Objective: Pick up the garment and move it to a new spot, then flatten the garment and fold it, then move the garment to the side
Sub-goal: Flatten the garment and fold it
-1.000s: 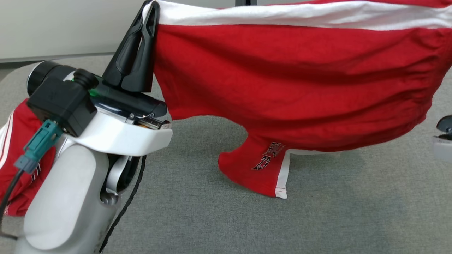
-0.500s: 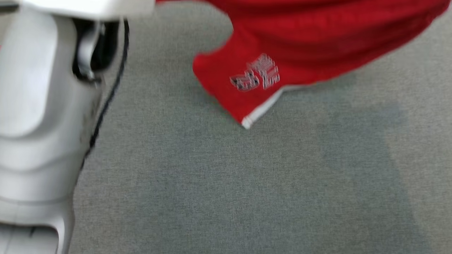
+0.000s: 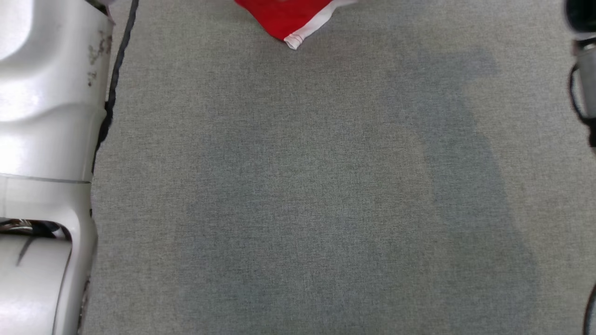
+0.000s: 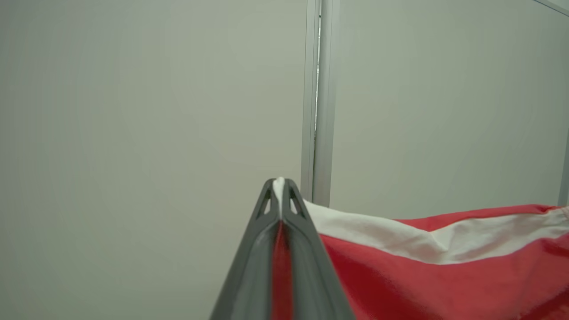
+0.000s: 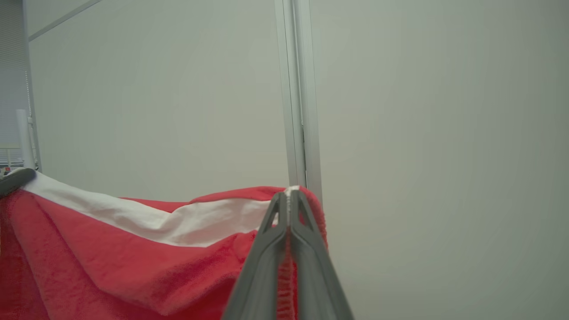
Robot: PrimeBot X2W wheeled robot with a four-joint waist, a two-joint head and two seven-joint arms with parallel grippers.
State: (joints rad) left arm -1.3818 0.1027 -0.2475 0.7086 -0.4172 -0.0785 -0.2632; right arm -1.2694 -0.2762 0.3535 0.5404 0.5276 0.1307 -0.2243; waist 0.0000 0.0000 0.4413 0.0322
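Against pale wall panels (image 4: 133, 111), left end effector (image 4: 280, 186) and right end effector (image 5: 289, 195) are clamped shut on the white-banded edge of the red garment (image 5: 111, 262), draped toward the grey bench (image 3: 298, 195); judged light, limp, best held at corners.

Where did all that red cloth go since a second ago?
The head camera tipped down, so now a corner of the red fabric garment with white trim shows at the top. The left hand and right hand stay clamped on its white edge.
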